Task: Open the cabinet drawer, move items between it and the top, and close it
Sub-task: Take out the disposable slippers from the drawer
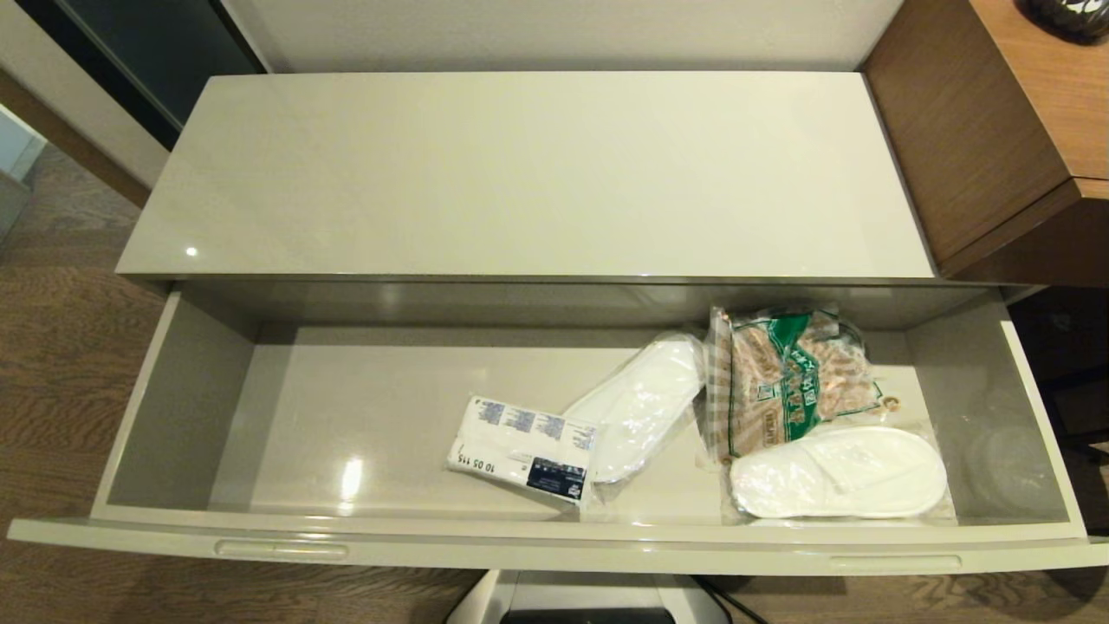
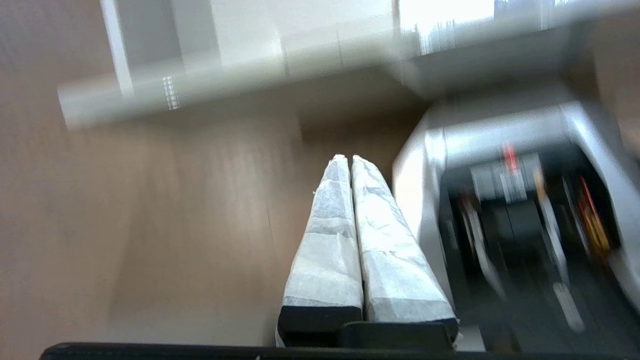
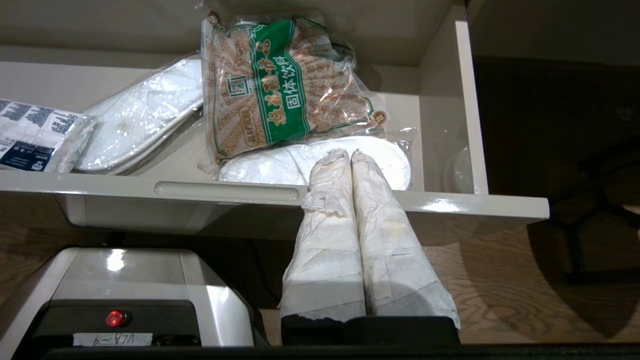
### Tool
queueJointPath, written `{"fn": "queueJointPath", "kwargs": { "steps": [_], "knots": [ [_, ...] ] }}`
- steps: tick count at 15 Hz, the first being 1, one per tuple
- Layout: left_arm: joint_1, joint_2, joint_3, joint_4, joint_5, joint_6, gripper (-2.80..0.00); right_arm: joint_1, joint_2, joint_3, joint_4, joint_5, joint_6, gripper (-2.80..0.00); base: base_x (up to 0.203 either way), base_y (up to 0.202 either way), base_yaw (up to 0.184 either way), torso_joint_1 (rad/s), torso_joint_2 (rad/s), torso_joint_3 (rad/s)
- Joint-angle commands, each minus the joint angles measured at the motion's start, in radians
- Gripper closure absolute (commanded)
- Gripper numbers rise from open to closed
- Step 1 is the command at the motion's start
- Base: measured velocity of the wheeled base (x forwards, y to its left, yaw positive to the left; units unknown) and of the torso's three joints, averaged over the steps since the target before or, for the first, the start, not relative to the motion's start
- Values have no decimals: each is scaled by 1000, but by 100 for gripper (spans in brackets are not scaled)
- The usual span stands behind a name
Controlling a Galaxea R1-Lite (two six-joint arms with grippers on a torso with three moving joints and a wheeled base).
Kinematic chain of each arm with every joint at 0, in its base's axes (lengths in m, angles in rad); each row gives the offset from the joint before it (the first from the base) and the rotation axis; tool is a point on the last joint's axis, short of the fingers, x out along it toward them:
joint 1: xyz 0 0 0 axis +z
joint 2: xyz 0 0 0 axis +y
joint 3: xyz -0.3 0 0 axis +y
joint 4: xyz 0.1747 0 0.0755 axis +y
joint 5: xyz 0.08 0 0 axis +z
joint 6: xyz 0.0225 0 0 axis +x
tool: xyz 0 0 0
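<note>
A wide, glossy beige-grey drawer (image 1: 173,407) stands pulled fully out from under the cabinet top (image 1: 528,173), a long, smooth surface. Two slim slot handles run along the drawer's front edge.

Inside the drawer, toward the robot's right half, lie four things. A small white tissue packet (image 1: 522,448) with blue prints and a dark label sits near the front, its one end touching a white slipper (image 1: 641,403) in clear plastic that lies at a slant. Just beside that slipper is a clear bag of brown snacks (image 1: 793,373) with a green label. A second wrapped slipper (image 1: 839,472) lies against the front wall, its upper edge tucked under the snack bag.

Neither arm shows in the head view. The left gripper (image 2: 348,159) hangs low over the wooden floor beside the robot's base, fingers pressed together. The right gripper (image 3: 345,154) sits in front of the drawer's front edge, below its rim, fingers together and holding nothing.
</note>
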Motion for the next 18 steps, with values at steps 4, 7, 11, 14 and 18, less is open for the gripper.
{"fn": "queueJointPath", "kwargs": {
  "steps": [4,7,11,14,18],
  "knots": [
    [1,-1,439,-768,-12,11,0,1,-11,0,-1,0,-1,0,0,0,0,0,0,0],
    [1,-1,456,-751,74,-3,0,2,-11,0,-1,0,-1,0,0,0,0,0,0,0],
    [1,-1,457,-738,91,-10,0,1,-11,0,-1,0,-1,0,0,0,0,0,0,0],
    [1,-1,457,-738,91,-10,0,1,-11,0,-1,0,-1,0,0,0,0,0,0,0],
    [1,-1,457,-738,91,-10,0,1,-11,0,-1,0,-1,0,0,0,0,0,0,0]
  ]
}}
